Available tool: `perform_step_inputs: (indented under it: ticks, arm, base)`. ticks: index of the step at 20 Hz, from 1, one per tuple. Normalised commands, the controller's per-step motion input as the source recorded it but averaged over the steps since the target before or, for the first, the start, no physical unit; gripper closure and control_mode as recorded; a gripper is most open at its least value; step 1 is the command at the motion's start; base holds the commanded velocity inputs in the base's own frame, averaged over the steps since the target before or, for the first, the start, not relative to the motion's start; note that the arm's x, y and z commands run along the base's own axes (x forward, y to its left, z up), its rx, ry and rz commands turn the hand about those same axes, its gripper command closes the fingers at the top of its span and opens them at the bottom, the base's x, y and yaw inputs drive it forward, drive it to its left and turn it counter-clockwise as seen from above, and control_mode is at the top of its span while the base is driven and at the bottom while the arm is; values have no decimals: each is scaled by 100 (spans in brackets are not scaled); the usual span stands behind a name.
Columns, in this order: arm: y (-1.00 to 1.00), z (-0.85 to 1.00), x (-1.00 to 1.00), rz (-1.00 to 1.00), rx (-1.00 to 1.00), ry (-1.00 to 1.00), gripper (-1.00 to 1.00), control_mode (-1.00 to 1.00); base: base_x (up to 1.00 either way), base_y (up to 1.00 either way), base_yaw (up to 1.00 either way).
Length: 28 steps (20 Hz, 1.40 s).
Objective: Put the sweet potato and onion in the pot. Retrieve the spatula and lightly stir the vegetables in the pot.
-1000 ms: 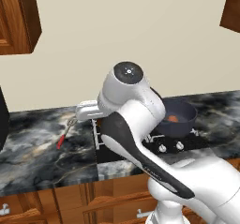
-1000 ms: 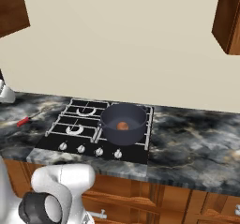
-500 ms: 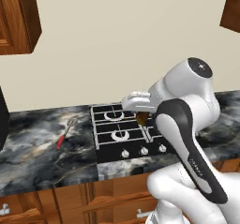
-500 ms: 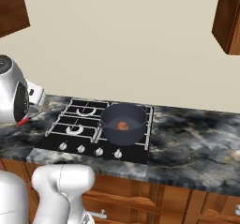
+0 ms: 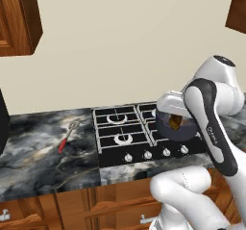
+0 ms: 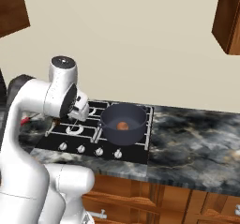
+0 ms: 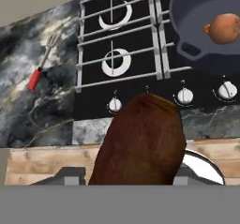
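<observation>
Right now I see my gripper (image 7: 140,183) holding the sweet potato (image 7: 140,143). In the hand view the brown lump sits right in front of the camera, squeezed between the fingers, up in the air over the front edge of the stove (image 7: 131,68) by the knobs (image 7: 185,95). In the left base view I can spot a bit of the sweet potato under the white hand, just in front of the pot (image 5: 178,128). The pot sits on a right-side burner of the stove. The onion (image 6: 123,125) is lying inside the pot, on its bottom. In the hand view I see the onion up in the top right corner, inside the dark pot. The spatula (image 5: 67,135) lies flat on the dark marble counter (image 5: 38,147), well to the left of the stove, with its red handle toward the front.
</observation>
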Motion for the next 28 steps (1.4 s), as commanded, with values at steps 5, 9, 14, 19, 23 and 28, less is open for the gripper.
perform_step_inputs:
  ticks: [5, 9, 14, 19, 23, 28]
  arm:
    - [-99, -17, 68, -8, -13, 45, 100, -100]
    - [-72, -7, 77, -5, -34, 49, 100, -100]
    - [-54, -45, 43, 0, -15, 19, 100, -100]
    - [-13, -78, 88, 7, 0, -7, 100, -100]
    - [-8, -43, 100, 9, 0, -3, 100, -100]
    - [-25, -9, 64, 10, 1, 0, 100, -100]
  base:
    - [0, 0, 0]
    - [0, 0, 0]
    - [0, 0, 0]
    - [0, 0, 0]
    - [0, 0, 0]
    - [0, 0, 0]
